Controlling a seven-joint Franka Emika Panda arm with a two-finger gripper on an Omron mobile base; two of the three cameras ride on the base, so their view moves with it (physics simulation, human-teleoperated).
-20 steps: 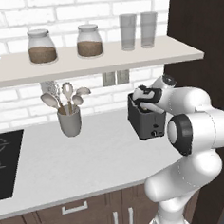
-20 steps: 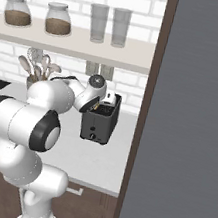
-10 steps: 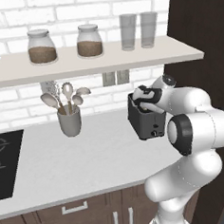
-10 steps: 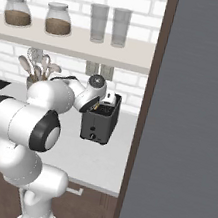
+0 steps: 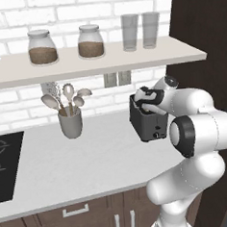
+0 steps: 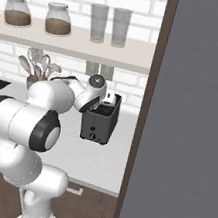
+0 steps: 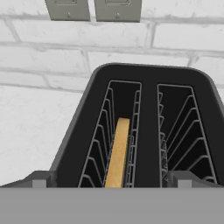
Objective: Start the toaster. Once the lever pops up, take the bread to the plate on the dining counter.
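Note:
The dark toaster stands on the grey worktop against the brick wall, seen too in the right base view. In the hand view I look down into its two slots. The bread sits edge-up, low in the left slot; the right slot holds nothing. My gripper hovers just over the toaster's top, open, its fingertips wide apart at either side of the toaster with nothing between them. The plate and the dining counter are out of view.
A grey utensil cup stands left of the toaster. A shelf with two jars and two glasses hangs close above. A tall dark panel closes the right side. A black cooktop lies far left. Wall sockets sit behind the toaster.

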